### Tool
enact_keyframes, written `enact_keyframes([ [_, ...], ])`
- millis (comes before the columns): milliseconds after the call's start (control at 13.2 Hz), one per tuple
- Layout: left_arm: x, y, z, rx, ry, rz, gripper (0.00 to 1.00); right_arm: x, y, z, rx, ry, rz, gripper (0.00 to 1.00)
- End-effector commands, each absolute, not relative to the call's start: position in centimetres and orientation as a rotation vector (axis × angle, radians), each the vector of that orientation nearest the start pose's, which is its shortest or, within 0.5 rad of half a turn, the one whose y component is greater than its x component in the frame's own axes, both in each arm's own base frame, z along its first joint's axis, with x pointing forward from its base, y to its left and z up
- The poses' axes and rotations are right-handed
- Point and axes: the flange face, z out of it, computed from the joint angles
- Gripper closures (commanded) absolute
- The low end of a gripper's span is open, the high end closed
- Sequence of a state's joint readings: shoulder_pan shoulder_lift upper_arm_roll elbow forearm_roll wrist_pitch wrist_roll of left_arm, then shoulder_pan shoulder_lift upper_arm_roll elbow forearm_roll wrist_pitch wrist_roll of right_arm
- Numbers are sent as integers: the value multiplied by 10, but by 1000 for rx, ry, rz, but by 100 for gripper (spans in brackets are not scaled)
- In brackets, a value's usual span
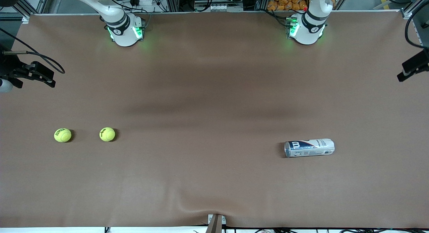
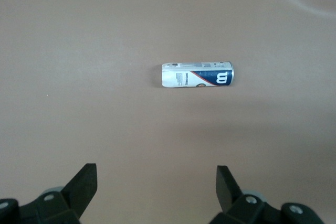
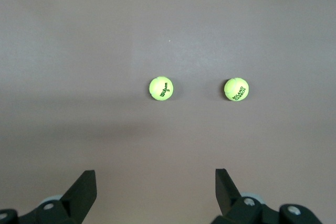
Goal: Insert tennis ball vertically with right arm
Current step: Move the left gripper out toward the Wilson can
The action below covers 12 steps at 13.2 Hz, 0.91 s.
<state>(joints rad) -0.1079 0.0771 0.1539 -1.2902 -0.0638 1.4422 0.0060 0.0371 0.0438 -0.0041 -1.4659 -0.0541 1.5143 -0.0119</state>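
Note:
Two yellow tennis balls lie on the brown table (image 1: 214, 92) toward the right arm's end: one (image 1: 107, 134) (image 3: 161, 88) closer to the table's middle, the other (image 1: 62, 135) (image 3: 236, 89) closer to the table's end. A white and blue ball can (image 1: 309, 148) (image 2: 197, 75) lies on its side toward the left arm's end. My right gripper (image 3: 155, 174) hangs open and empty high over the table, looking down at both balls. My left gripper (image 2: 156, 169) is open and empty too, high above the can. Both hands show in the front view, as do the arm bases (image 1: 124, 28) (image 1: 306, 28).
My black grippers stick in over the table at the right arm's end (image 1: 33, 74) and the left arm's end (image 1: 414, 67). A small bracket (image 1: 216, 223) sits at the table edge nearest the front camera, where the brown cover wrinkles.

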Motion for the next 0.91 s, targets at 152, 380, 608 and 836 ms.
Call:
enact_keyframes([
  [152,551,8,703,-3208,0,-107,0,560,10,643,-3193,-41,21,0],
  [380,558,-1,689,-3196,22,-64,0,561,-2,642,-3193,-21,25,0],
  [608,559,-7,688,-3201,28,-61,0,561,1,641,-3193,-16,29,0],
  [836,564,-11,680,-3196,56,-36,0,560,5,642,-3193,-29,29,0],
])
